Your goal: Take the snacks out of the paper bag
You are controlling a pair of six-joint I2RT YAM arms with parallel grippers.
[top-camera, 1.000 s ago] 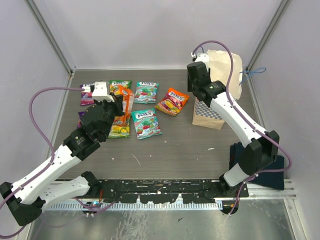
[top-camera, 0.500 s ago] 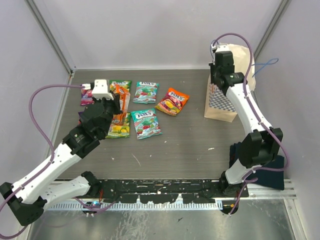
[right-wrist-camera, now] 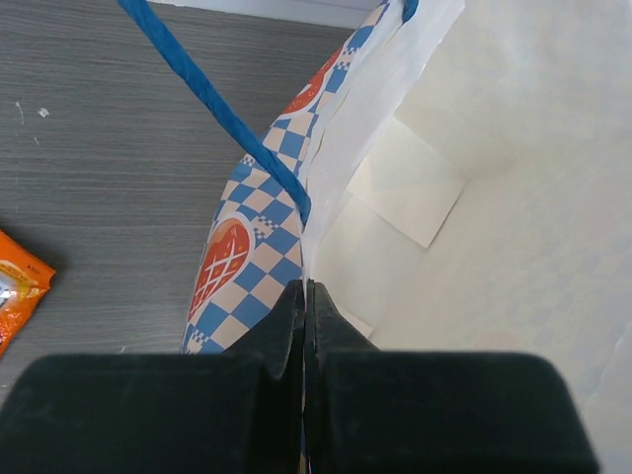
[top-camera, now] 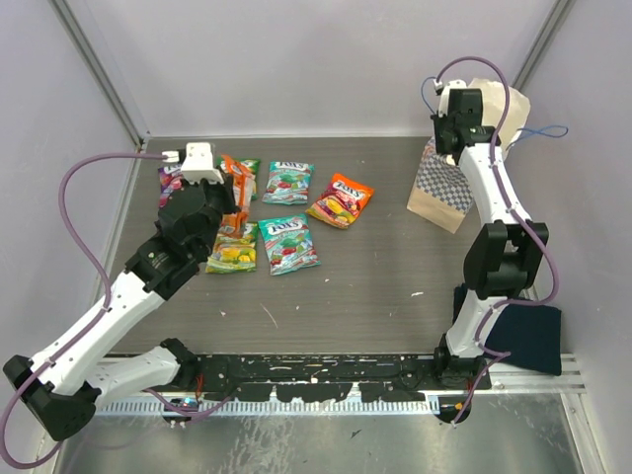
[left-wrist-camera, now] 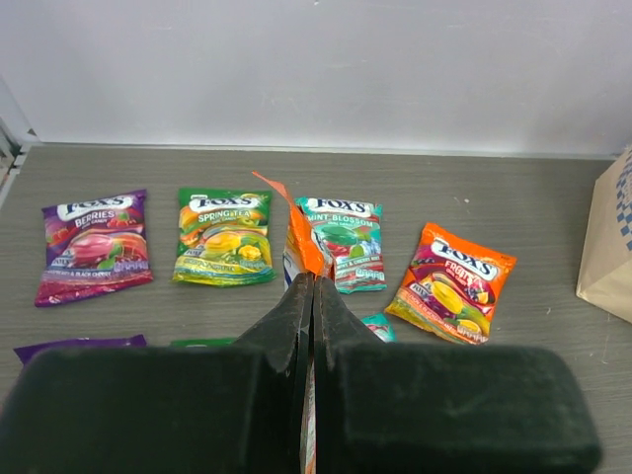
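My left gripper (top-camera: 233,186) (left-wrist-camera: 313,282) is shut on an orange snack packet (left-wrist-camera: 304,235), which stands on edge between the pads, above the row of snacks. Lying flat on the table are a purple packet (left-wrist-camera: 96,245), a green one (left-wrist-camera: 224,250), a teal one (left-wrist-camera: 346,242) and an orange one (top-camera: 341,199), with three more nearer, purple, teal (top-camera: 288,244) and yellow-green (top-camera: 235,252). At the back right, my right gripper (top-camera: 452,148) (right-wrist-camera: 306,286) is shut on the paper bag's (top-camera: 442,193) side wall. The bag tilts, its white inside (right-wrist-camera: 474,197) showing no packets.
The bag's blue cord handle (right-wrist-camera: 212,104) crosses in front of the right fingers; another loop (top-camera: 545,130) sticks out toward the right wall. A dark blue cloth (top-camera: 523,336) lies beside the right arm's base. Grey walls stand close behind and on both sides.
The right gripper has shut on the bag's wall and carried the bag toward the back right corner, tilting it. The left gripper has moved slightly farther back with the orange packet.
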